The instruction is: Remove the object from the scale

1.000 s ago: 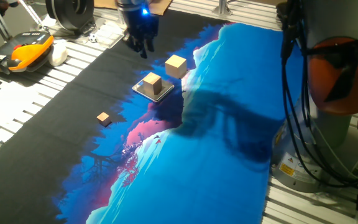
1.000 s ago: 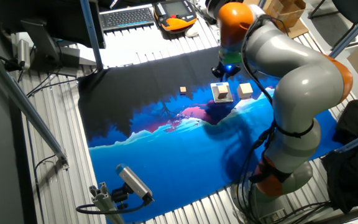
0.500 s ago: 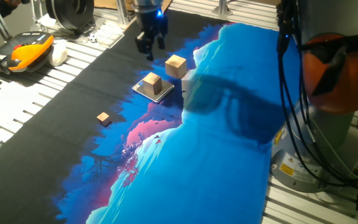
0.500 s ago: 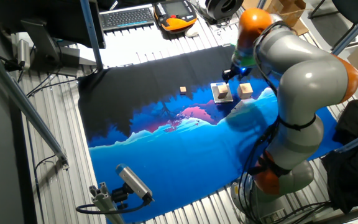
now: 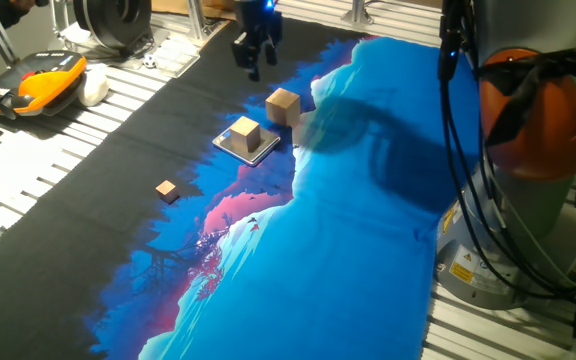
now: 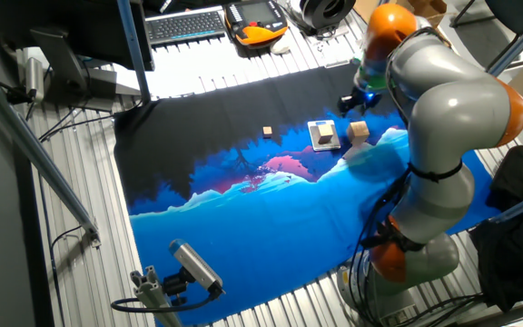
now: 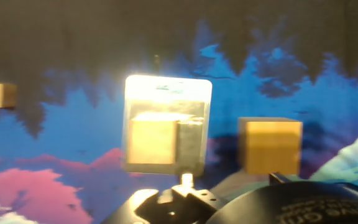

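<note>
The pale wooden cube (image 5: 245,131) sits on the thin silver scale (image 5: 260,152) in the middle of the mat. The gripper (image 5: 254,62) hangs in the air beyond the scale, past the slightly larger cube (image 5: 283,105), and touches nothing. Its fingers look apart and empty. In the other fixed view the gripper (image 6: 349,101) is above and right of the scale (image 6: 327,143) and its cube (image 6: 321,133). The hand view shows the cube (image 7: 153,140) on the brightly lit scale (image 7: 166,93), and the fingers show at the bottom edge.
The larger cube (image 7: 270,146) stands just right of the scale. A tiny brownish block (image 5: 166,189) lies left on the black part of the mat. An orange pendant (image 5: 38,80) and a keyboard (image 6: 185,24) lie off the mat. The robot base (image 5: 538,110) stands at right.
The gripper has moved right and farther back, from behind-left of the scale to behind the larger cube. The arm swung with it. The blocks and the scale have not moved.
</note>
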Motion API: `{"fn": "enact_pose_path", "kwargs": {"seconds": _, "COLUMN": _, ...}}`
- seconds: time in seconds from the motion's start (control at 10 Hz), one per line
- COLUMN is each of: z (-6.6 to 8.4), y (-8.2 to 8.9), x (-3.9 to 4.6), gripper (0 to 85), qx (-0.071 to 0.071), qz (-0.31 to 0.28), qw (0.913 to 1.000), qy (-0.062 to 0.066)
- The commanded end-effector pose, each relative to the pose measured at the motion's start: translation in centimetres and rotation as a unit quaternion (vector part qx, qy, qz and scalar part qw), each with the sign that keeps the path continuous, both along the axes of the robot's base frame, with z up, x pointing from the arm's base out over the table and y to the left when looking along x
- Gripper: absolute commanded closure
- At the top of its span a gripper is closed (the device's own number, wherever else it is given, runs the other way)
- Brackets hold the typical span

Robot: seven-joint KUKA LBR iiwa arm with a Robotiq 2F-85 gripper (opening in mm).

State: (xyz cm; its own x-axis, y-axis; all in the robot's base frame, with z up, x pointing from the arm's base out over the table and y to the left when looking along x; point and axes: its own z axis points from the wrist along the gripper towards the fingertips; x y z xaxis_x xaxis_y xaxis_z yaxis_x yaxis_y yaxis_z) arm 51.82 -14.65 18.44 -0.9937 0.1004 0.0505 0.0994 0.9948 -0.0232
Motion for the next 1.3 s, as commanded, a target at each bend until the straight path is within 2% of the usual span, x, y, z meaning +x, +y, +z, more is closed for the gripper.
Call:
{"fn": "enact_pose_path", "kwargs": {"seconds": 0.0, "z": 0.01, "y": -2.15, "x": 0.01, "gripper": 34.0, "qx": -0.004, "qz": 0.003, "qw": 1.0, "qy": -0.001}}
{"fn": "enact_pose_path", "kwargs": {"seconds": 0.1, "z": 0.01, "y": -2.15, "x": 0.01, "gripper": 34.0, "qx": 0.0, "qz": -0.003, "qw": 1.0, "qy": 0.0}}
{"fn": "enact_pose_path", "kwargs": {"seconds": 0.2, "z": 0.01, "y": -2.15, "x": 0.01, "gripper": 51.0, "qx": 0.017, "qz": -0.006, "qw": 0.9998, "qy": 0.003}}
{"fn": "enact_pose_path", "kwargs": {"seconds": 0.3, "z": 0.01, "y": -2.15, "x": 0.01, "gripper": 85.0, "qx": 0.016, "qz": 0.02, "qw": 0.9995, "qy": 0.016}}
{"fn": "enact_pose_path", "kwargs": {"seconds": 0.4, "z": 0.01, "y": -2.15, "x": 0.01, "gripper": 85.0, "qx": 0.026, "qz": 0.007, "qw": 0.9994, "qy": 0.021}}
{"fn": "enact_pose_path", "kwargs": {"seconds": 0.6, "z": 0.01, "y": -2.15, "x": 0.01, "gripper": 85.0, "qx": -0.001, "qz": -0.002, "qw": 0.9998, "qy": 0.018}}
{"fn": "enact_pose_path", "kwargs": {"seconds": 0.7, "z": 0.01, "y": -2.15, "x": 0.01, "gripper": 85.0, "qx": -0.003, "qz": -0.016, "qw": 0.9997, "qy": 0.021}}
{"fn": "enact_pose_path", "kwargs": {"seconds": 0.9, "z": 0.01, "y": -2.15, "x": 0.01, "gripper": 85.0, "qx": -0.034, "qz": -0.016, "qw": 0.9993, "qy": 0.003}}
{"fn": "enact_pose_path", "kwargs": {"seconds": 1.0, "z": 0.01, "y": -2.15, "x": 0.01, "gripper": 85.0, "qx": -0.025, "qz": -0.027, "qw": 0.9993, "qy": -0.004}}
{"fn": "enact_pose_path", "kwargs": {"seconds": 1.1, "z": 0.01, "y": -2.15, "x": 0.01, "gripper": 68.0, "qx": -0.029, "qz": -0.049, "qw": 0.9982, "qy": -0.018}}
{"fn": "enact_pose_path", "kwargs": {"seconds": 1.2, "z": 0.01, "y": -2.15, "x": 0.01, "gripper": 51.0, "qx": -0.048, "qz": -0.063, "qw": 0.9965, "qy": -0.027}}
